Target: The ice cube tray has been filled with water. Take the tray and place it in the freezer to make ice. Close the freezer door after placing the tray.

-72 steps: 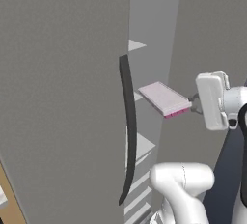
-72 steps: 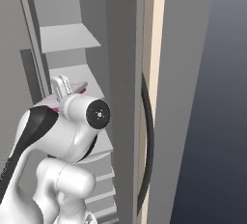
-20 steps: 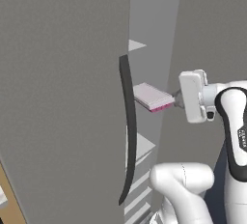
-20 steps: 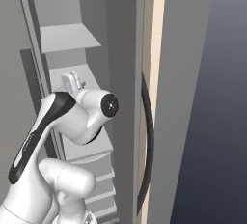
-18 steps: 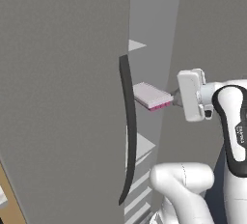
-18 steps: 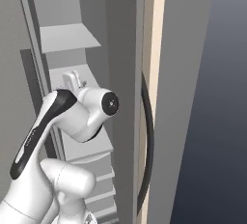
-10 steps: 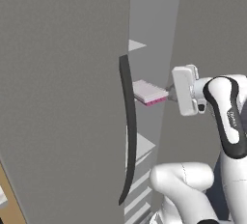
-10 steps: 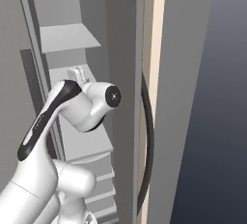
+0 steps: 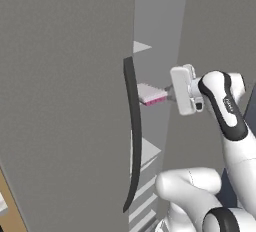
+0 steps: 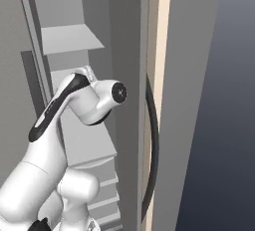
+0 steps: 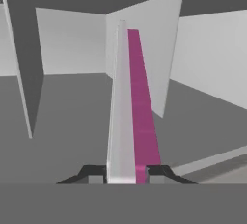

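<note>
One tall grey freezer door (image 9: 65, 101) is filling the left of the left base view, its long black curved handle (image 9: 133, 136) running down its edge. Right of it, mid-frame, the thin pink-lilac ice cube tray (image 9: 151, 95) is pointing its long axis away from the claw (image 9: 172, 95) into the freezer (image 9: 160, 21), beside pale shelves. The claw is pinching the tray's near end, magenta edge (image 11: 142, 121) showing.

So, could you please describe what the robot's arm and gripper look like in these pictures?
The arm is glossy white with rounded links, a black band along one link bearing small white lettering, and dark joint caps. The gripper has a boxy white hand; its small dark finger tips show in the hand view.
</note>
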